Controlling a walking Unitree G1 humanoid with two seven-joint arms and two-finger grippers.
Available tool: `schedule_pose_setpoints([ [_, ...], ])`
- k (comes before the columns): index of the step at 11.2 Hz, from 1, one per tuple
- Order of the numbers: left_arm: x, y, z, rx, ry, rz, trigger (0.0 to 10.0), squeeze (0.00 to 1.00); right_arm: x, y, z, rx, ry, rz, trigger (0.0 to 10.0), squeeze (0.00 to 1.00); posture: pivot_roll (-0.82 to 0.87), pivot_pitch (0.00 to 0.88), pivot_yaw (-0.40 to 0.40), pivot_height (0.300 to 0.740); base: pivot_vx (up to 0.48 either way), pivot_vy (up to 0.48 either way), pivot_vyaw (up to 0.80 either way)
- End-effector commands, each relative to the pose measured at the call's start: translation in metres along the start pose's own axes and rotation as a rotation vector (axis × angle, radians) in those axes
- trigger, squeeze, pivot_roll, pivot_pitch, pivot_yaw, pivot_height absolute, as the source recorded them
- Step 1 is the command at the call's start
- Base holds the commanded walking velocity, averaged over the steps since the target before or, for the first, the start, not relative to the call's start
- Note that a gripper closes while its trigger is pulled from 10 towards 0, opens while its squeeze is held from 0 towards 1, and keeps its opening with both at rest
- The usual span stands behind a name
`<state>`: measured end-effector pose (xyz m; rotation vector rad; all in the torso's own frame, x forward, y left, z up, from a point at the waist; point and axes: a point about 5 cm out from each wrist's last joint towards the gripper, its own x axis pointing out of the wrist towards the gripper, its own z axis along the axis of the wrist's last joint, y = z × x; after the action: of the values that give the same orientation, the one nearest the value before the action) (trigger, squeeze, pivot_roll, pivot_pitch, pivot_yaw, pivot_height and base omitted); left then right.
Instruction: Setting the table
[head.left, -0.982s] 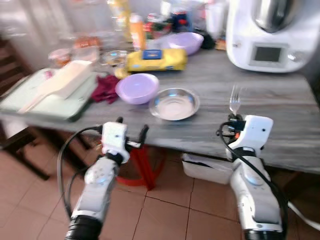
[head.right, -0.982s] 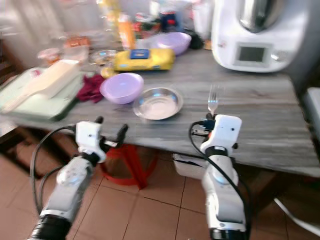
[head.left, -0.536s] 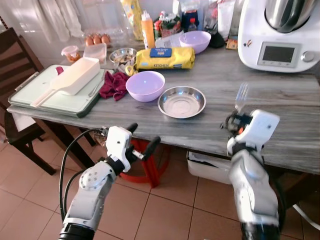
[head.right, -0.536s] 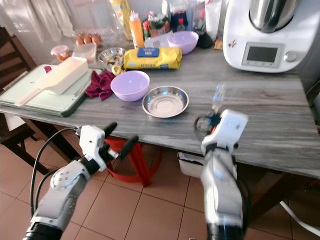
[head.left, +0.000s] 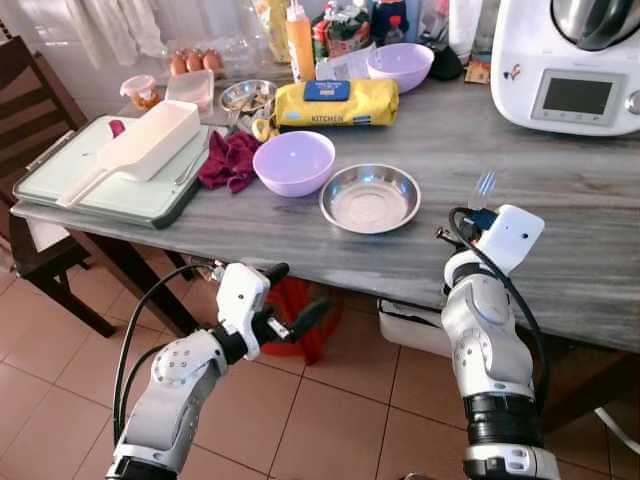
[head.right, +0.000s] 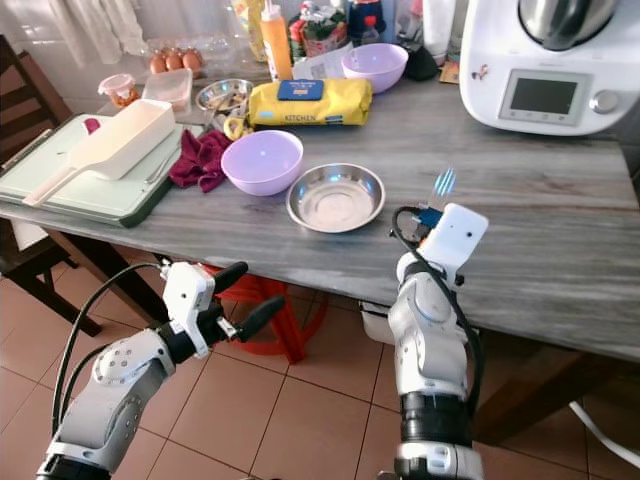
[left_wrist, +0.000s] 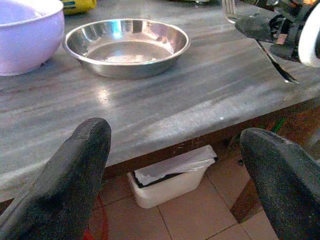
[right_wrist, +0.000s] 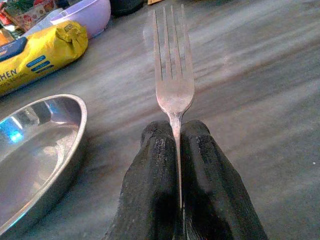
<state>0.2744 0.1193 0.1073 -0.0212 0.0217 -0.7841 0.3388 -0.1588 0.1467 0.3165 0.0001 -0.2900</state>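
Holding a fork (right_wrist: 173, 75) pinched by its handle, the right gripper (right_wrist: 176, 150) hangs over the grey wooden table (head.left: 560, 190) near its front edge, tines aimed at the far side, just beside the steel dish (head.left: 370, 198). A lilac bowl (head.left: 293, 162) sits on the dish's other side, toward the green tray (head.left: 60, 175) at the left end. Left gripper (head.left: 285, 296) hovers just in front of the front edge, fingers (left_wrist: 75, 165) spread wide, gripping nothing.
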Motion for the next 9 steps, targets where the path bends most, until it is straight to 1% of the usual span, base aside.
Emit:
schedule_pose_setpoints([
  [1,-0.004,0.001,0.001,0.009,0.015,-0.008,10.0,0.0,0.005,0.01,0.0,0.027,0.007,0.015,10.0,0.0,-0.06,0.146,0.131,0.74,0.0,0.0,0.0],
  [3,-0.004,-0.003,0.001,0.006,0.018,-0.022,10.0,0.0,0.012,0.014,-0.01,0.032,0.049,0.031,10.0,0.0,-0.05,0.141,0.13,0.74,0.0,0.0,0.0],
  [4,-0.004,-0.004,0.001,0.001,0.02,-0.037,10.0,0.0,0.014,0.015,-0.011,0.035,0.053,0.032,10.0,0.0,-0.05,0.14,0.132,0.74,0.0,0.0,0.0],
  [5,-0.004,-0.009,0.0,-0.012,0.025,-0.081,10.0,0.0,0.018,0.02,-0.013,0.043,0.069,0.04,10.0,0.0,-0.05,0.14,0.133,0.74,0.0,0.0,0.0],
  [7,-0.001,-0.011,0.002,-0.013,0.017,-0.098,10.0,0.0,0.021,0.025,-0.013,0.049,0.073,0.056,10.0,0.0,-0.05,0.137,0.134,0.74,0.0,0.0,0.0],
  [9,0.003,-0.013,0.005,-0.015,-0.001,-0.107,10.0,0.0,0.026,0.025,-0.014,0.059,0.082,0.055,10.0,0.0,-0.06,0.131,0.131,0.74,0.0,0.0,0.0],
])
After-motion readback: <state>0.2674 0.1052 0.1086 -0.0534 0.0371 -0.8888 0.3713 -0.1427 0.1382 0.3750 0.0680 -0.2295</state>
